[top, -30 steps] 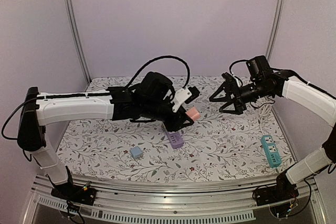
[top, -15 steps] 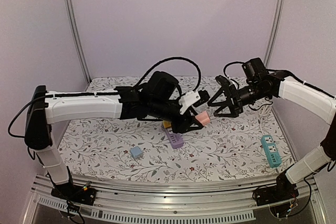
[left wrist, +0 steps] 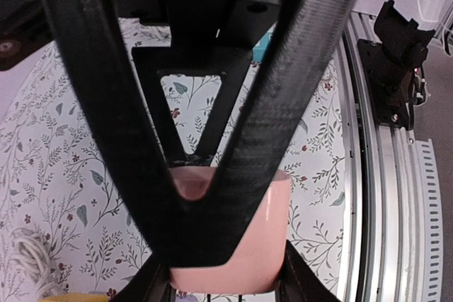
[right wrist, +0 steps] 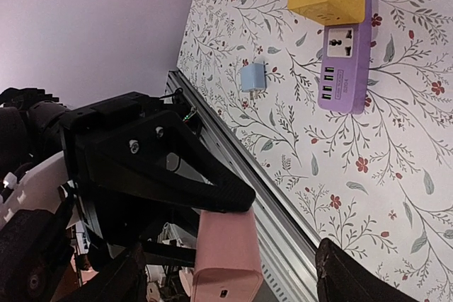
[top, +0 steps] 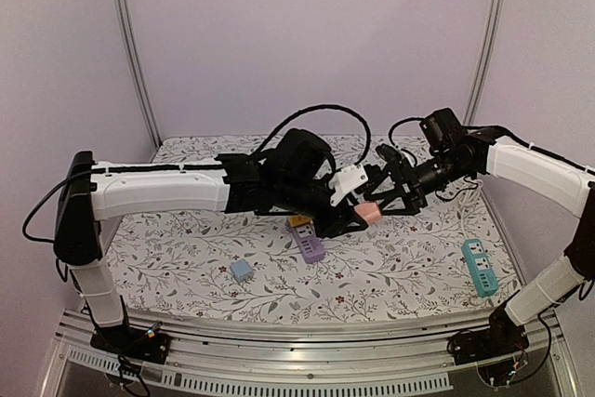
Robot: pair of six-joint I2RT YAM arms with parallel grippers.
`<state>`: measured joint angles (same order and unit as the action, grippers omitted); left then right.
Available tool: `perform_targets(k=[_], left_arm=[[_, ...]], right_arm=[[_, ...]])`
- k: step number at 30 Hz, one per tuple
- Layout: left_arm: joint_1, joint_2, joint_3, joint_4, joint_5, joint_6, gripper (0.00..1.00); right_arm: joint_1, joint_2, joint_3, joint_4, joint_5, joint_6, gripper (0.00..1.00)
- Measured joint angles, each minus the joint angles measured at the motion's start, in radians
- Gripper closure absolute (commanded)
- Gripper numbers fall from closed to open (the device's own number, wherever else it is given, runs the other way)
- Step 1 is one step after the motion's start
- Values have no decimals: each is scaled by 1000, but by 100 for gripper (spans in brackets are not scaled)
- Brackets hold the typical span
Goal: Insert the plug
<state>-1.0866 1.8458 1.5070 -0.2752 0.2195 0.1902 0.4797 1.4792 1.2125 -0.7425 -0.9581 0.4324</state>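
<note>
Left gripper [top: 356, 218] has its jaws clamped on the pink plug [top: 369, 214], up in the air over the floral surface [top: 186, 258]. Right gripper [top: 395, 194] jaws are spread wide, one either side of the plug.

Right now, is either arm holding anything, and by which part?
The left tool pinches the pink plug by two opposite sides. The right tool is open, holding nothing.

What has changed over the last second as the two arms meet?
The left gripper, shut on the pink plug, carried it rightward; the open right gripper swung left to meet it, its fingers now flanking it. The purple strip, blue adapter and teal strip stayed put.
</note>
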Motion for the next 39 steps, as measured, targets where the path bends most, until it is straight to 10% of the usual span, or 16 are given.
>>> perform_targets(k=[39], left_arm=[[-47, 64, 69, -37, -209, -26, 100]], right_arm=[[0, 32, -3, 2, 35, 56, 46]])
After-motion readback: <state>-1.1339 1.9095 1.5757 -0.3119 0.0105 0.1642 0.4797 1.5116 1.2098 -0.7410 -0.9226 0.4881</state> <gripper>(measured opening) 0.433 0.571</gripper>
